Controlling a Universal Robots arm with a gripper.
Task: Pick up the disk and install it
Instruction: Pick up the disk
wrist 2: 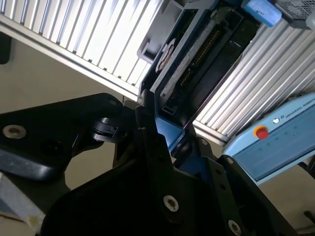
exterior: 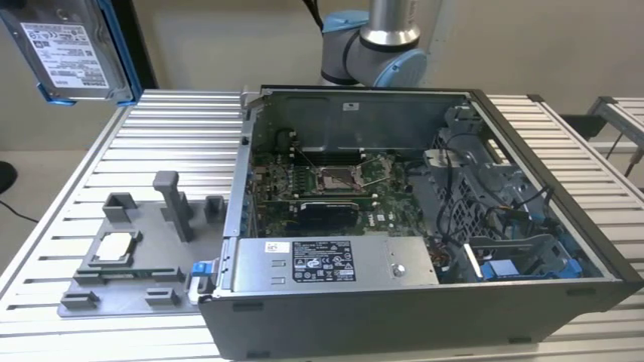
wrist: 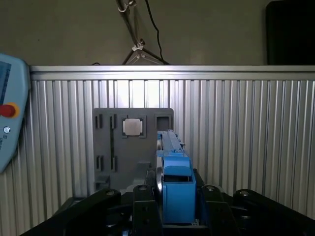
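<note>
The disk (exterior: 75, 49) is up high beside the computer case (exterior: 403, 320).
It stands on end, sticking out of the tool (wrist: 176, 204) that pinches it.

Worktop (exterior: 151, 143): ribbed silver aluminium slats with light glaring off the ridges. Plain beige wall (exterior: 222, 38) behind it, matte, evenly lit. Pale floor (exterior: 35, 181) at the exterior view's left, with a black rounded object (exterior: 5, 177) at the frame edge, can't tell what. Second slatted bench (exterior: 619, 113) at the exterior view's right, standing apart from the worktop. In the first wrist view, a dark panel (wrist: 290, 32) stands against the wall and a thin black cable (wrist: 151, 23) hangs down to the left of it.
</note>
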